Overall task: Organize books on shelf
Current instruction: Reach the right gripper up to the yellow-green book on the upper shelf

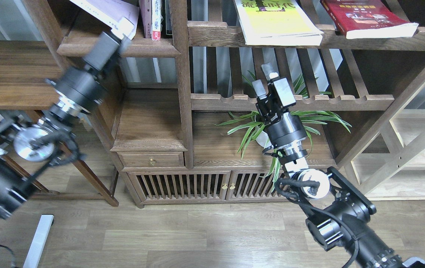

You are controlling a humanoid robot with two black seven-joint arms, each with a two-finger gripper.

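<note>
Up top, books: pale lilac, upright ones beside it, yellow-green (275,22), red (365,16); right fingers (263,79) spread, left fingers (124,29) unclear.

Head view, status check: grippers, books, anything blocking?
Left gripper blurred at the pale book on the solid shelf. Right gripper open, empty, below the yellow book. Red book untouched. Plant behind right arm.

Left gripper (124,31) up at the pale lilac book's (110,10) lower corner, blurred; right gripper (263,79), fingers parted, below the yellow-green book (277,24), dark red book (365,18) up to its right
</note>
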